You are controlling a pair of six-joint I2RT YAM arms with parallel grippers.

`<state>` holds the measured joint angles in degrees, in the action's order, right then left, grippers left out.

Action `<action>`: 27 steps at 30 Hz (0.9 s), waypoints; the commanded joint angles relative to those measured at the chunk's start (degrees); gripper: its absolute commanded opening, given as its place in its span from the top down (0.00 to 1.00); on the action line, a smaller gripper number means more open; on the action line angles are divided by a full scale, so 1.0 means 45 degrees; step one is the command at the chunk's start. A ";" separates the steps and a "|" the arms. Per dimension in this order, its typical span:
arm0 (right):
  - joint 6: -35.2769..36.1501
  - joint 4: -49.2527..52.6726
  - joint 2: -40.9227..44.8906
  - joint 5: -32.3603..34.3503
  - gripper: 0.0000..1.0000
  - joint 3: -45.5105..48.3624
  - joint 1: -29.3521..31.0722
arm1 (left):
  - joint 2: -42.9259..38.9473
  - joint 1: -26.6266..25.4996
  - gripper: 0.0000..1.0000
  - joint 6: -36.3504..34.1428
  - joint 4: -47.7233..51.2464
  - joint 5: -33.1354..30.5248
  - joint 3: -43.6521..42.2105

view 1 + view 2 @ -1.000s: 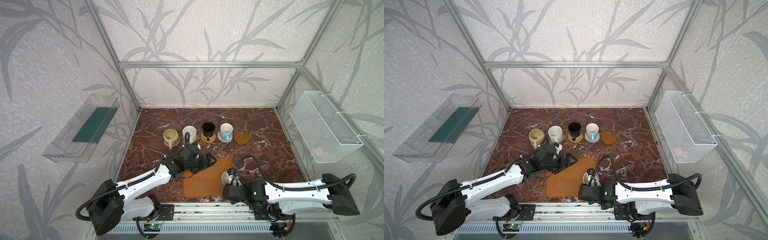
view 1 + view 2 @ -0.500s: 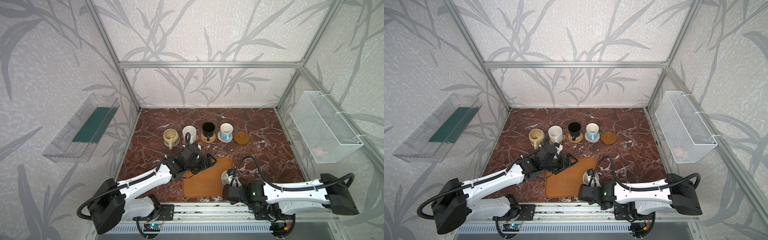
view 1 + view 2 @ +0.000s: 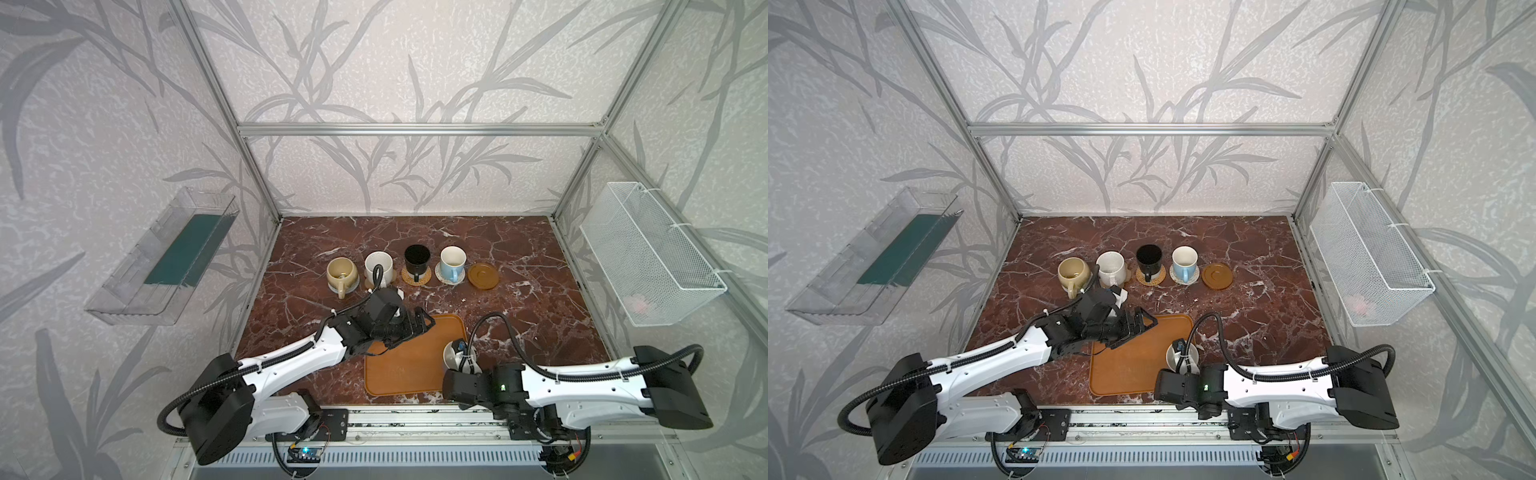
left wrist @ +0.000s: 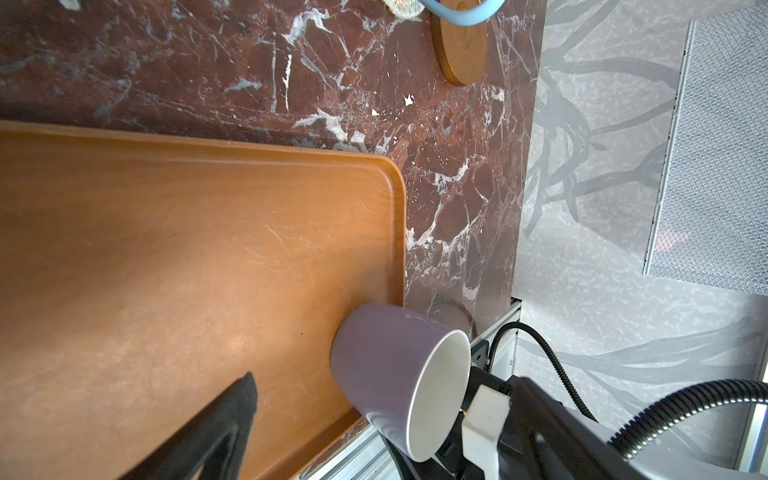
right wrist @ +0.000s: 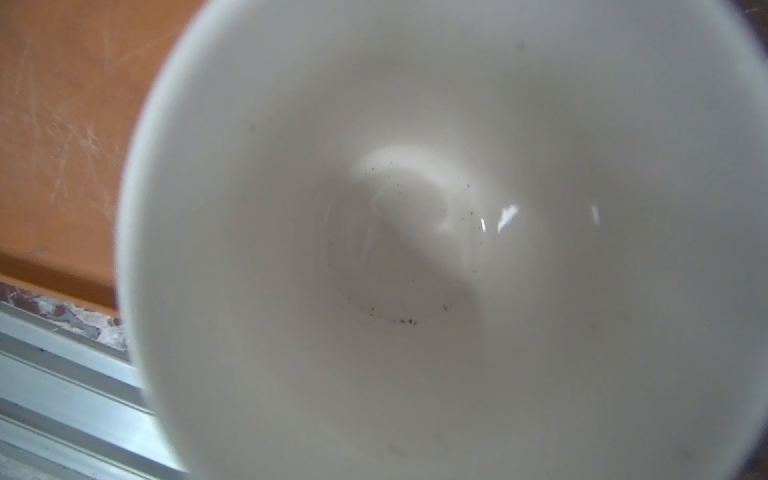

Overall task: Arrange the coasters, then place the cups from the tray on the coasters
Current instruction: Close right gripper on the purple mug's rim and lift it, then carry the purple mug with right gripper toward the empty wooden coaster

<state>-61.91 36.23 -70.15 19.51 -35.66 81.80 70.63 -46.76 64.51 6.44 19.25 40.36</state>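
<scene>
The cup (image 4: 374, 365) is lavender outside, white inside; the tray (image 4: 187, 249) orange-brown; the tabletop (image 3: 519, 299) red-brown, white-veined marble.

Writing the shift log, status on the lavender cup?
Left gripper open above tray. Right gripper at lavender cup, grip unconfirmed; cup on tray. Wooden disc coaster bare, nothing between.

Walls (image 3: 374, 62): pale, textured, printed with grey leafy stems.
Frame (image 3: 415, 129): aluminium bars along the corners.
Tabletop (image 3: 519, 257): dark red marble, white veins, beneath the left gripper (image 3: 419, 323).
Clear bin (image 3: 166, 257): wall-mounted, well apart from the left gripper, on its outer side.
Wire basket (image 3: 648, 257): white mesh, wall-mounted, well beyond the right gripper (image 3: 460, 352).
Light: soft, even.
</scene>
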 commanded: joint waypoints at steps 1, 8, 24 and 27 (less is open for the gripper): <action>-0.0046 0.0480 0.0148 0.0332 0.74 -0.0202 -0.0021 | 0.0078 -0.0038 0.02 -0.0076 0.0103 0.0098 0.0498; 0.0036 0.0459 0.0470 0.0807 0.80 -0.0146 -0.0023 | 0.0221 -0.0043 0.02 -0.0151 0.0006 0.0294 0.0598; -0.0368 0.0713 0.1414 0.1828 1.00 -0.0411 -0.0058 | 0.0512 -0.0019 0.03 -0.0645 0.0594 0.0862 0.1339; -0.0346 0.0779 0.1894 0.2116 1.00 -0.0398 -0.0064 | 0.0420 -0.0019 0.03 -0.0699 0.0710 0.0801 0.1442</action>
<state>-62.59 39.20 -64.38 23.77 -35.73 81.69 72.55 -46.76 62.39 8.32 22.50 44.91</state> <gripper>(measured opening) 0.166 0.971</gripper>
